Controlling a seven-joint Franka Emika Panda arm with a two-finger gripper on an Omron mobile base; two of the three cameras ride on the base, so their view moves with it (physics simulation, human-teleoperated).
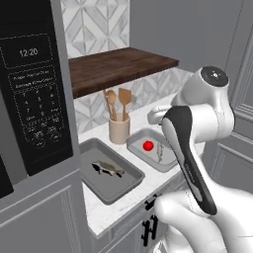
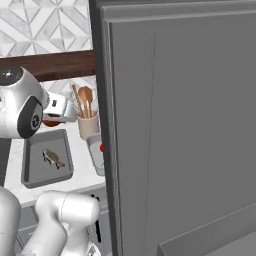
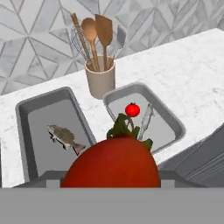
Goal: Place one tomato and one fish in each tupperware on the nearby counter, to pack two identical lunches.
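A large red tomato [image 3: 113,164] with a green stem sits right in front of the hand camera and hides the fingertips. My gripper [image 2: 52,119] is shut on it, held above the white counter [image 3: 192,74] over the trays. The left tupperware [image 3: 22,116] holds one fish [image 3: 64,136]. Inside the right tupperware [image 3: 177,129] lie a small tomato [image 3: 132,109] and a slim fish [image 3: 146,118]. From the left base the same trays [image 1: 96,190] [image 1: 136,148] show with the fish [image 1: 107,168] and the tomato [image 1: 147,145].
A beige utensil cup [image 1: 119,129] with wooden spoons stands behind the trays, under a dark wooden shelf [image 1: 118,66]. A black microwave [image 1: 32,84] sits to the left. A tall grey cabinet panel [image 2: 180,125] hides part of the right tray.
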